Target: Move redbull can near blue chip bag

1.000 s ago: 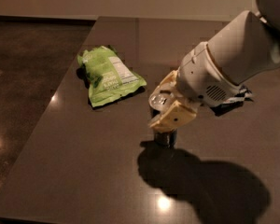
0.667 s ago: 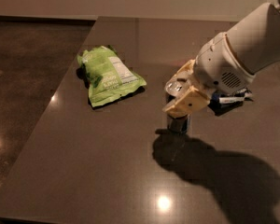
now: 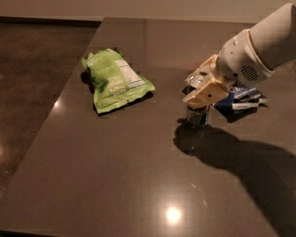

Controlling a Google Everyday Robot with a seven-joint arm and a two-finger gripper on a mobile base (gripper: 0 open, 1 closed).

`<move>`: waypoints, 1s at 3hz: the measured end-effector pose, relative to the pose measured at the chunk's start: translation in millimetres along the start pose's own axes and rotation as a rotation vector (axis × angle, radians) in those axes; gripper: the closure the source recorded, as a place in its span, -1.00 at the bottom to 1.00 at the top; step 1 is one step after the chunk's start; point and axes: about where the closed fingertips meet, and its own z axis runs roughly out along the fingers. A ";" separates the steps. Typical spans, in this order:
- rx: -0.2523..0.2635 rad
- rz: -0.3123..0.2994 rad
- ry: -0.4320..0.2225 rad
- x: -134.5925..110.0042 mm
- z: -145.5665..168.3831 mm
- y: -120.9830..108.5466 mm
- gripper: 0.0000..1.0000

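The redbull can (image 3: pixel 197 117), small and dark, is upright with its base at the tabletop, just left of the blue chip bag (image 3: pixel 242 100). My gripper (image 3: pixel 199 96) reaches in from the right and is opening around the can's upper part; a beige finger (image 3: pixel 205 92) crosses in front of it. The blue chip bag, dark blue with white patches, lies flat and is partly hidden behind my gripper and arm. A narrow gap separates the can and the bag.
A bright green snack bag (image 3: pixel 115 80) with a white label lies at the table's left centre. The dark table (image 3: pixel 138 172) has its left edge running diagonally, with floor beyond. My white arm (image 3: pixel 266 43) spans the upper right and casts a large shadow.
My gripper has carried the can to the right and farther back, from the table's middle to just beside the blue chip bag. The green bag has not moved.
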 end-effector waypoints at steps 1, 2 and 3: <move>0.033 0.034 -0.006 10.3 0.3 -18.6 0.20; 0.063 0.070 -0.015 21.9 -2.4 -31.6 -0.26; 0.077 0.101 -0.013 33.0 -2.8 -40.2 -0.73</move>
